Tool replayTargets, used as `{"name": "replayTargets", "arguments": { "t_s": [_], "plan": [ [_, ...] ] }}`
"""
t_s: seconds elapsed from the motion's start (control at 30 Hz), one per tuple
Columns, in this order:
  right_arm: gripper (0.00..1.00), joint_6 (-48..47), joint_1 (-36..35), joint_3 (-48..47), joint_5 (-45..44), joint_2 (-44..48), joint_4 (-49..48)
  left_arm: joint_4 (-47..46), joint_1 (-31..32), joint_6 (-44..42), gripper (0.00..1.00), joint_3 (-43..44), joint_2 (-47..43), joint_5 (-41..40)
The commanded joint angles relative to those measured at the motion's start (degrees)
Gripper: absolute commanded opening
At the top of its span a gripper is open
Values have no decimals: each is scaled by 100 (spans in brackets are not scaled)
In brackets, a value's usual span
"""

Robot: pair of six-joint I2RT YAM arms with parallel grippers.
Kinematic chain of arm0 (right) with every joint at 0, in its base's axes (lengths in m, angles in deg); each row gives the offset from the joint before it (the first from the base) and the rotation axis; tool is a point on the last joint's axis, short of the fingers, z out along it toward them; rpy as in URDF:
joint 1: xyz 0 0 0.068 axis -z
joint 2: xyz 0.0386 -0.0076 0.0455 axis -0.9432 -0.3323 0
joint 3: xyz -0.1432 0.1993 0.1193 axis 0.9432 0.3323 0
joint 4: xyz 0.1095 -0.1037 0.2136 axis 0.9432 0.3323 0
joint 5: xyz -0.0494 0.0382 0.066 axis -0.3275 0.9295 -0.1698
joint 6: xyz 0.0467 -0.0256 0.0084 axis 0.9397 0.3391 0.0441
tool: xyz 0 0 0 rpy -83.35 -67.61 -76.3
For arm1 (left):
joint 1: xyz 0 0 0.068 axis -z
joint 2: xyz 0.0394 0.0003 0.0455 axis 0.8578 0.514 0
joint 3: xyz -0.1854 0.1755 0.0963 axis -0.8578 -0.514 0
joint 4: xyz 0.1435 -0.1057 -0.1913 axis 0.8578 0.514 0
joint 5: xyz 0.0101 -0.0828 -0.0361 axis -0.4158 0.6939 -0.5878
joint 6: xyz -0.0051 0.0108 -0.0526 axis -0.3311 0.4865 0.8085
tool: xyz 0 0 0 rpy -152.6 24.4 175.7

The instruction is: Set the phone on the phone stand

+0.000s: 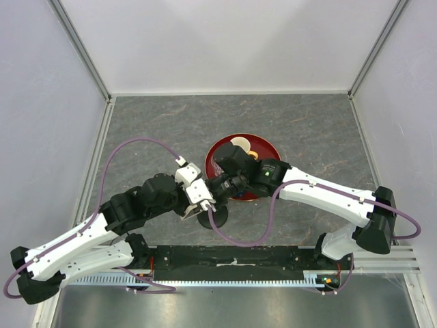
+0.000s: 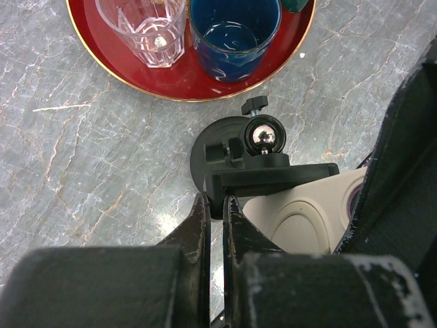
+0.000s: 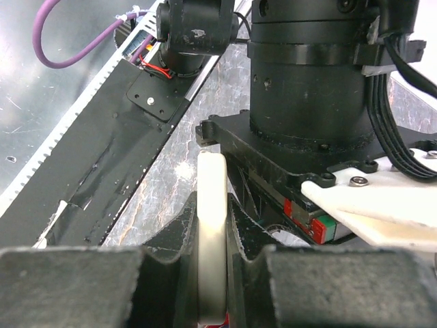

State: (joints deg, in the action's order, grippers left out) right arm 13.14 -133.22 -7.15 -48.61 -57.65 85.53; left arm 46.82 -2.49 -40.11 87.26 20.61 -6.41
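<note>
From above, the left gripper [image 1: 194, 197] and right gripper [image 1: 220, 188] were tip to tip just near of the red tray [image 1: 268, 147], over the phone stand [image 1: 213, 219] and its round base. In the left wrist view, that gripper's jaws were almost closed, pinching the near-left corner of the stand's cradle. The phone [image 2: 300, 212], pale back showing, sat just right of them beside the cradle. In the right wrist view, the jaws were clamped on the phone's faces, its rim edge-on.

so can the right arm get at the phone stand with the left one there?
Probably yes. The right end effector, shut on the phone, sits right at the phone stand; the left end effector seems to pinch only its cradle's near corner, though it's tight.
</note>
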Motion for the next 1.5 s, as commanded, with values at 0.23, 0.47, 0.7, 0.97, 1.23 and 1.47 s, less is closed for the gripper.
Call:
{"name": "replayTargets", "arguments": {
  "t_s": [0.23,0.47,0.7,0.97,1.23,1.47],
  "plan": [
    [0,1805,102,-54,-1630,-48,231,-197,38,580,2,251,-262,-1597],
    [0,3177,41,412,-2878,58,-86,-12,38,792,2,295,-552,-2370],
    [0,4998,-750,439,-5724,31,151,392,38,1187,2,357,-561,-3277],
    [0,6581,-1137,475,-8637,-4,765,629,38,1345,2,366,-711,-3619],
    [0,7057,-1322,17,-9086,-662,1048,691,38,1477,2,383,-895,-3375],
    [0,6821,-1322,-264,-8858,-1006,767,2060,38,2882,2,1076,-527,-2838]
  ]
}}
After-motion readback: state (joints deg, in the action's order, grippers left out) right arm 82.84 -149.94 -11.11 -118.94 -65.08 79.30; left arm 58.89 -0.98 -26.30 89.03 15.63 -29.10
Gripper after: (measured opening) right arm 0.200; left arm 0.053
